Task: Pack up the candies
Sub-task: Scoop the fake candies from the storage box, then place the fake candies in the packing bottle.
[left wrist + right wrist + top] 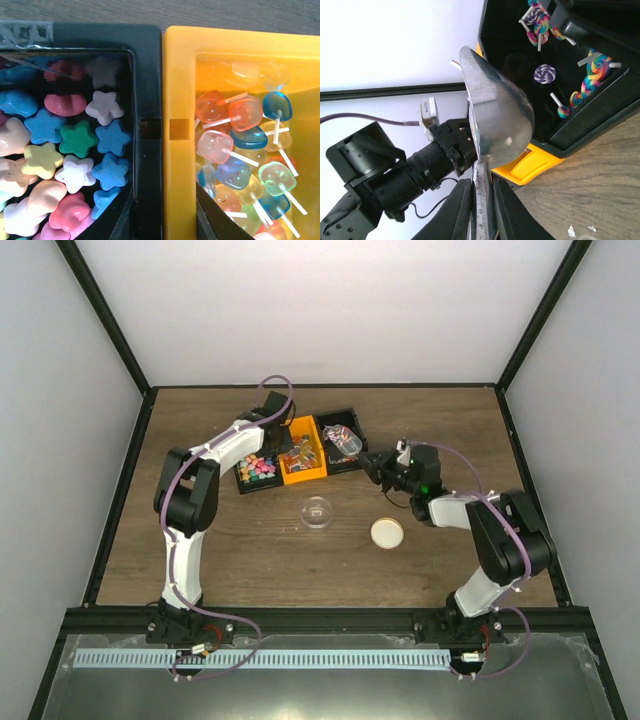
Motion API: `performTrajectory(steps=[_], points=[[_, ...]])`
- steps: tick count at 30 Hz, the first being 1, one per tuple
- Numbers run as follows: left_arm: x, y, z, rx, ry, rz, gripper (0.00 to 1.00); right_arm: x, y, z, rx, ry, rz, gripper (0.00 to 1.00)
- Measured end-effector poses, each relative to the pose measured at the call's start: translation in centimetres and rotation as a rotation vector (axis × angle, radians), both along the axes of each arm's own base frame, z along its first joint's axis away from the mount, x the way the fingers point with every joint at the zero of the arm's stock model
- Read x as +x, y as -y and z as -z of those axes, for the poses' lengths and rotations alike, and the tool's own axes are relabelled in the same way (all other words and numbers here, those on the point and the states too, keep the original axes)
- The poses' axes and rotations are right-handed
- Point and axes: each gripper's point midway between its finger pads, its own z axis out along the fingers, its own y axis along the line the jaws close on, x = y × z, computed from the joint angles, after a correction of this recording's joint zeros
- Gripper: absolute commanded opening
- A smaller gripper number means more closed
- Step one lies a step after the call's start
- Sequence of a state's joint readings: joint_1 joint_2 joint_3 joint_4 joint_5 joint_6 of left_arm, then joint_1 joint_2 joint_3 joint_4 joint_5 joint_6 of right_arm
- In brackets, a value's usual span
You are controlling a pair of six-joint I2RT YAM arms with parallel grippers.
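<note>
The candies (pixel 75 140) are small star-shaped sweets in pink, blue, green, yellow and white, filling the left black bin (pixel 246 486). Jelly lollipops (pixel 240 150) lie in the orange bin (pixel 302 476), and swirl lollipops (pixel 544 73) lie in the right black bin (pixel 350 416). My left gripper (pixel 165 210) is closed, low over the seam, its jaws straddling the adjoining black and orange walls; it also shows in the top view (pixel 278 440). My right gripper (pixel 481 200) is shut on the handle of a metal scoop (pixel 495 115), whose bowl is tilted above the right black bin.
A clear round jar (pixel 317 512) stands open on the wooden table in front of the bins. A cream round lid (pixel 387 532) lies to its right. Black frame rails border the table's sides and back.
</note>
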State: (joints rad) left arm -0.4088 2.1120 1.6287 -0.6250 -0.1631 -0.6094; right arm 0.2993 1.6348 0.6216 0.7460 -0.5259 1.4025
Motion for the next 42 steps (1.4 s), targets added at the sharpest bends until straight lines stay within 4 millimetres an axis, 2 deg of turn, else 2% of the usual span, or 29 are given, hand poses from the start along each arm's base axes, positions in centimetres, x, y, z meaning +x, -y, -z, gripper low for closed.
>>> performTrajectory(steps=[3, 10, 20, 24, 32, 35, 37, 40, 42], points=[[0.0, 0.0, 0.0, -0.001, 0.000, 0.000, 0.04, -0.7, 0.1, -0.6, 0.003, 0.012, -0.012, 0.01], [0.0, 0.0, -0.1, -0.001, 0.001, 0.003, 0.04, -3.7, -0.2, -2.1, -0.002, 0.029, -0.098, 0.01], [0.0, 0.0, 0.0, -0.008, 0.007, 0.010, 0.04, -9.7, -0.3, -4.6, -0.037, 0.059, -0.254, 0.01], [0.0, 0.0, 0.0, -0.011, 0.011, 0.013, 0.04, -12.5, 0.1, -4.7, -0.055, 0.057, -0.298, 0.01], [0.0, 0.0, 0.0, -0.011, 0.011, 0.018, 0.24, -16.1, 1.1, -3.5, -0.129, -0.010, -0.346, 0.01], [0.0, 0.0, 0.0, -0.012, 0.010, 0.019, 0.28, -17.3, 1.3, -2.6, -0.160, -0.052, -0.363, 0.01], [-0.1, 0.0, 0.0, -0.023, 0.005, 0.021, 0.30, -17.9, 1.4, -1.9, -0.179, -0.084, -0.375, 0.01], [-0.1, 0.1, 0.1, -0.050, -0.003, 0.021, 0.39, -18.7, 1.1, -1.3, -0.206, -0.120, -0.398, 0.01], [-0.4, 0.2, 0.8, -0.065, -0.027, 0.025, 0.42, -18.9, 0.9, -1.0, -0.230, -0.137, -0.413, 0.01]])
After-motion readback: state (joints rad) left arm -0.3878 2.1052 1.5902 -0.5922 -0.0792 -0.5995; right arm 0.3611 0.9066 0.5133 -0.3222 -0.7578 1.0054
